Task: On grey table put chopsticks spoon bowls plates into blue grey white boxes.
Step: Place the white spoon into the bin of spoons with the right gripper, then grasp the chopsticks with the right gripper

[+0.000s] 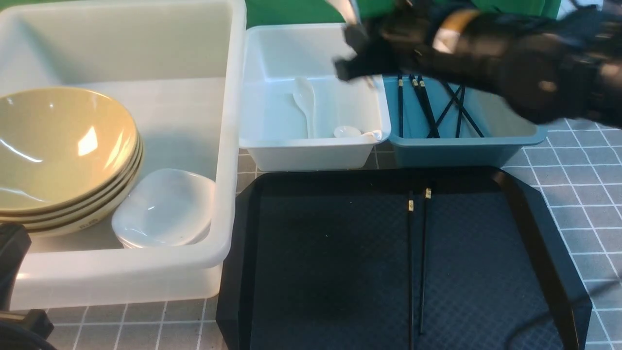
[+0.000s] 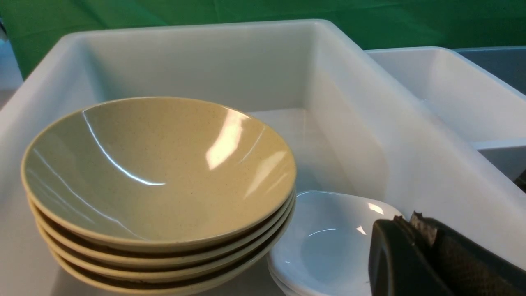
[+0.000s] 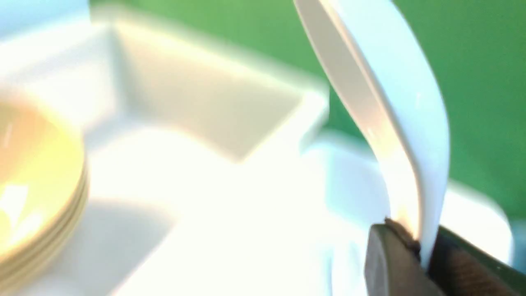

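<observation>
Lengthwise, the spoon juts straight out from the clamped right jaws.

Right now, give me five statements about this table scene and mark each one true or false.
1. The khaki-yellow glossy bowls are stacked inside the large translucent white tub. True.
2. The small blue-grey plastic box holds spoons. False: it holds thin black chopsticks; the white ceramic spoons lie in the small white plastic box.
3. A pair of black gold-banded chopsticks lies on the black textured tray. True.
4. The right tool is empty. False: it is shut on a glossy white ceramic spoon.
5. The small white rounded-square dishes sit on the tray. False: they sit beside the bowls in the large tub.
</observation>
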### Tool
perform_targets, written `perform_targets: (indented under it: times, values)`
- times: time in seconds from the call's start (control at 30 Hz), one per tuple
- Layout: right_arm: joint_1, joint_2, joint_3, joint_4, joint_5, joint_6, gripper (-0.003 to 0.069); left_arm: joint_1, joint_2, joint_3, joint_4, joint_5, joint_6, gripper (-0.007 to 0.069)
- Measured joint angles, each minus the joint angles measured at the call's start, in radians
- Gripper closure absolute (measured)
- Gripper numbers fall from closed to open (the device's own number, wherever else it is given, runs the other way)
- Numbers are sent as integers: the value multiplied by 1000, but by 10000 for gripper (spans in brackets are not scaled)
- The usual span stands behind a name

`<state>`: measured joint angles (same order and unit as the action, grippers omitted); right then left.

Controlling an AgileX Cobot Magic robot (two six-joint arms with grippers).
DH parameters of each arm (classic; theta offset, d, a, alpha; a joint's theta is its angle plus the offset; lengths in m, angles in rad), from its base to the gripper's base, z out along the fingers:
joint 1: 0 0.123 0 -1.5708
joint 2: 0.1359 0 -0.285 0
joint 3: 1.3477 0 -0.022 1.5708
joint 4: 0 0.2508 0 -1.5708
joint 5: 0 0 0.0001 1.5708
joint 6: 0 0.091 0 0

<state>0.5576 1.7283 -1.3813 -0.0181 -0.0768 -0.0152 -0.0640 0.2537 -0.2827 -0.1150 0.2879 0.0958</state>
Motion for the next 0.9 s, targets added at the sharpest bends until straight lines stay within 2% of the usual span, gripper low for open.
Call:
perform_targets:
  times: [0.07,0.17,0.2,0.23,0.33,0.37,0.4,0.47,0.5,0.53,0.57,0.6,0.7,0.73,0.8,0.9]
  values:
    - [-6,87,-80,0,-18,0,556,0,0,0,0,5,0,633]
    - [-25,217,-197,0,44,2,528,0,0,0,0,26,0,633]
    - [-36,285,-261,0,115,10,498,0,0,0,0,40,0,633]
    - [-48,347,-328,0,244,15,440,0,0,0,0,55,0,633]
    - [-62,401,-437,-1,537,15,300,0,0,0,0,89,0,633]
    - [-64,401,-466,-6,591,15,270,0,0,0,0,91,0,633]
    - [-65,401,-474,-9,627,15,263,0,0,1,0,91,0,633]
    - [-65,387,-565,-35,828,15,207,0,0,1,0,91,0,633]
    - [-65,382,-573,-38,846,15,203,0,0,1,0,91,0,633]
    - [-65,355,-628,-58,998,21,186,0,0,1,0,91,0,633]
    - [-65,338,-649,-65,1067,27,181,0,0,1,0,91,0,633]
    - [-65,309,-654,-72,1172,48,176,0,0,1,0,91,0,633]
    - [-65,232,-582,-80,1278,107,172,0,0,1,0,73,0,633]
    - [-65,232,-572,-81,1281,114,172,0,0,1,0,69,0,633]
    - [-63,187,-421,-81,1276,196,170,0,0,1,0,45,0,633]
    - [-53,169,-200,-82,1188,264,170,0,0,1,0,25,0,633]
